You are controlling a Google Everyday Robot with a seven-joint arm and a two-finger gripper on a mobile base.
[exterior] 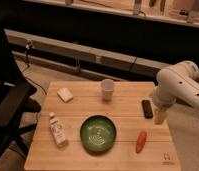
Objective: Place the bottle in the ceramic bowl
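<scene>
A clear plastic bottle (57, 130) with a white label lies on its side at the left of the wooden table (83, 107). A green ceramic bowl (98, 133) stands at the front middle of the table, empty, just right of the bottle. My gripper (159, 116) hangs from the white arm (180, 85) over the table's right edge, far from the bottle and to the right of the bowl. It holds nothing that I can see.
A plastic cup (107, 89) stands at the back middle. A white flat packet (65, 94) lies at the back left. A black flat object (147, 108) lies beside the gripper. A carrot (141, 141) lies at the front right. A black chair (8, 100) stands left of the table.
</scene>
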